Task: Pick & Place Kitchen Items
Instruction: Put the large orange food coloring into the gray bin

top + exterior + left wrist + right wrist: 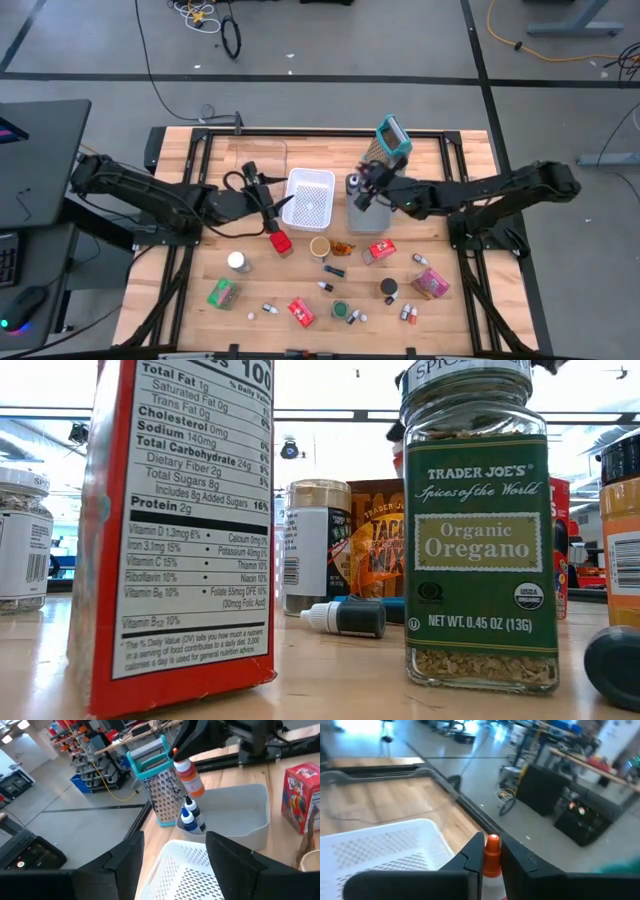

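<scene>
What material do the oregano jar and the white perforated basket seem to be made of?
Oregano jar: looks like clear glass, glossy; the dried herb shows through its wall above and below the green paper label. White basket: probably moulded plastic, matte; its floor and walls are a regular grid of small holes.

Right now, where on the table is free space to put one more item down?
Bare wood lies behind the white basket, around the clear bin, and along the table's left edge. The front strip, from the green packet to the pink packet, is crowded.

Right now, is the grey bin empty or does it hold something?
Not empty. The left wrist view shows two small blue-capped bottles inside the grey bin, near the grater. Its remaining floor looks bare.
</scene>
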Tool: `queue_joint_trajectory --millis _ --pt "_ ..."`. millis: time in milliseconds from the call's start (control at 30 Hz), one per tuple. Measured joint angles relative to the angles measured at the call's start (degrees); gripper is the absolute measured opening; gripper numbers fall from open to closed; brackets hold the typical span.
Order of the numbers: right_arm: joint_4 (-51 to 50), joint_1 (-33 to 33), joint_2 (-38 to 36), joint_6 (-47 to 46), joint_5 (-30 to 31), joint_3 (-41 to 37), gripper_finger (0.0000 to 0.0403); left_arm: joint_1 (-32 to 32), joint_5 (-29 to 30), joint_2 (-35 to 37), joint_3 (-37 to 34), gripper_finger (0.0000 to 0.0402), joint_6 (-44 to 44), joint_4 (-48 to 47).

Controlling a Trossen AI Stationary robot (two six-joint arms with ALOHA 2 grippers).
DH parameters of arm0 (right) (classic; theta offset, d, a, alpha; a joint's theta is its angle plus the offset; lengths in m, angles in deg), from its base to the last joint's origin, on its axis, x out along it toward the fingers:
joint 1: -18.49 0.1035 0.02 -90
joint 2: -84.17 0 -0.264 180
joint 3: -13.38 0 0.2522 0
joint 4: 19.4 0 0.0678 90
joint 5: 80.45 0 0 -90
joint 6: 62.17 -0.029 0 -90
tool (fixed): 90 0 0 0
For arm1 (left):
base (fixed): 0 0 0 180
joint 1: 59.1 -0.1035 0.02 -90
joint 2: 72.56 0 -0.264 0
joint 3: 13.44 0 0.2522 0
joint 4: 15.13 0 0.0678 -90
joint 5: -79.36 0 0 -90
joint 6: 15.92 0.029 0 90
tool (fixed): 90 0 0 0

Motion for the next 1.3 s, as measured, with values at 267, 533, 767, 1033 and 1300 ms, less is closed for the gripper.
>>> queue_joint_trajectory --millis 267,533,767,1033,1300 --pt "0.3 -5.1 -8.6 -5.7 -1.2 -8.8 0.0045 0.0 -1.0 -0.1 -0.2 0.0221 -0.5 -1.7" --pt "0.3 -8.3 -9.5 -9.0 -7.2 -11.9 0.0046 0.0 -4.8 -0.1 -0.2 0.0221 0.9 -2.5" --pt "0.3 -9.9 -9.5 -12.1 -8.5 -14.9 0.0046 0.0 -4.7 -0.1 -0.2 0.0221 2.2 -2.6" --pt "7.4 -11.2 -9.4 -13.9 -9.1 -20.5 0.0046 -0.5 -4.5 -0.1 -0.2 0.0221 5.7 -1.7" --pt "16.8 -11.9 -9.4 -13.9 -8.1 -27.2 0.0046 -4.1 -4.5 -0.1 -0.2 0.0221 5.9 -1.7"
